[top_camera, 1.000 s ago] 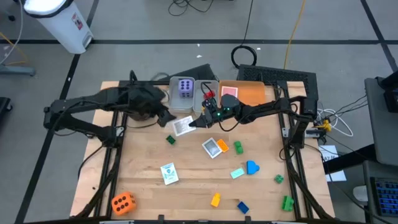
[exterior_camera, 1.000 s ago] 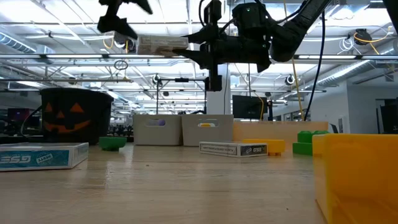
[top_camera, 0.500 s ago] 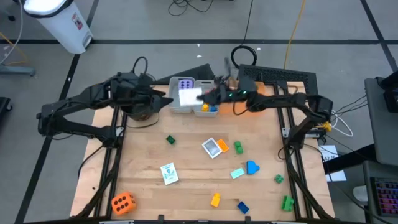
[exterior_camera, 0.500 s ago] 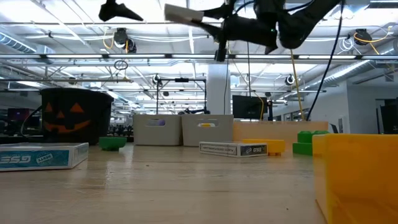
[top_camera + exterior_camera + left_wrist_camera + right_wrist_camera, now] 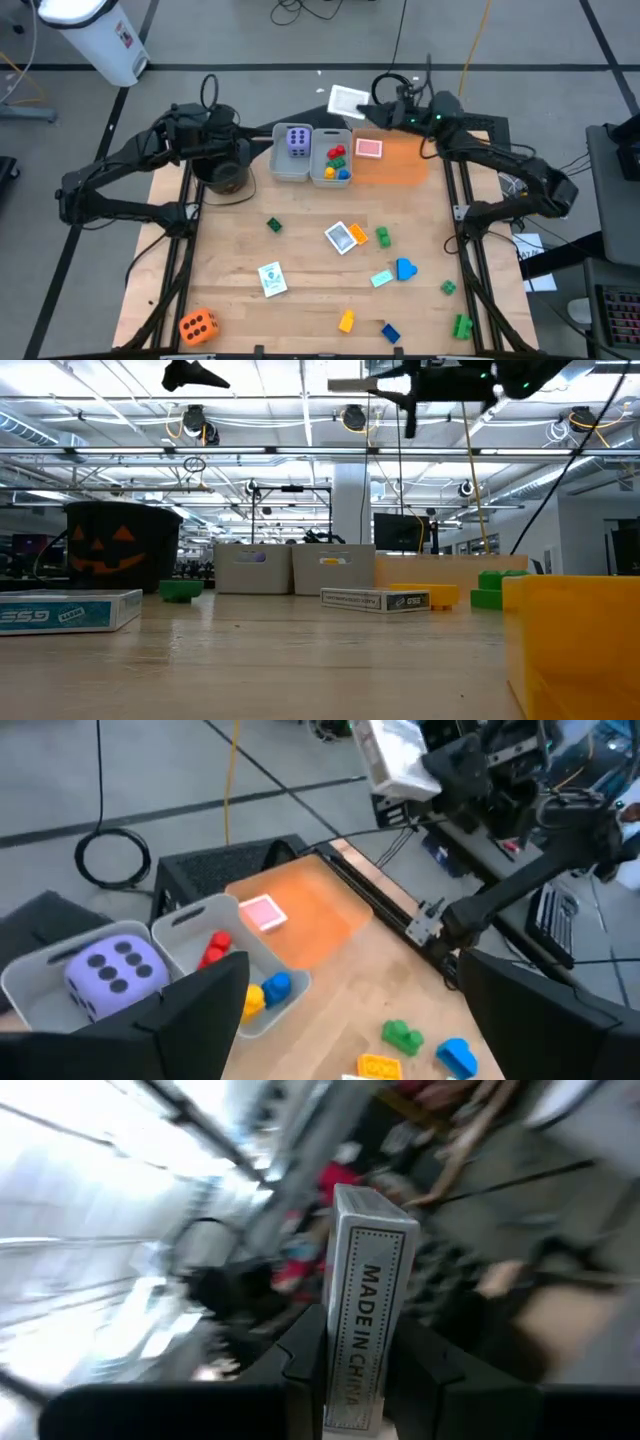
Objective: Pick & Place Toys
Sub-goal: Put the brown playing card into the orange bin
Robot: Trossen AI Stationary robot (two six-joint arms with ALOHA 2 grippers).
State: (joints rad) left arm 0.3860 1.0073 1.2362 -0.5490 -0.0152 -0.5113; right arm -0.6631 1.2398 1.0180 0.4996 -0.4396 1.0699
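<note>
The right end effector (image 5: 375,98) is clamped on a white card box (image 5: 348,100), held high above the far edge of the tabletop (image 5: 300,290), beyond the orange tray (image 5: 400,160). A pink card (image 5: 369,148) lies on that tray. The left end effector (image 5: 262,143) stands wide open and empty, raised just beside the grey bin (image 5: 292,172) that holds the purple die (image 5: 297,140).
</note>
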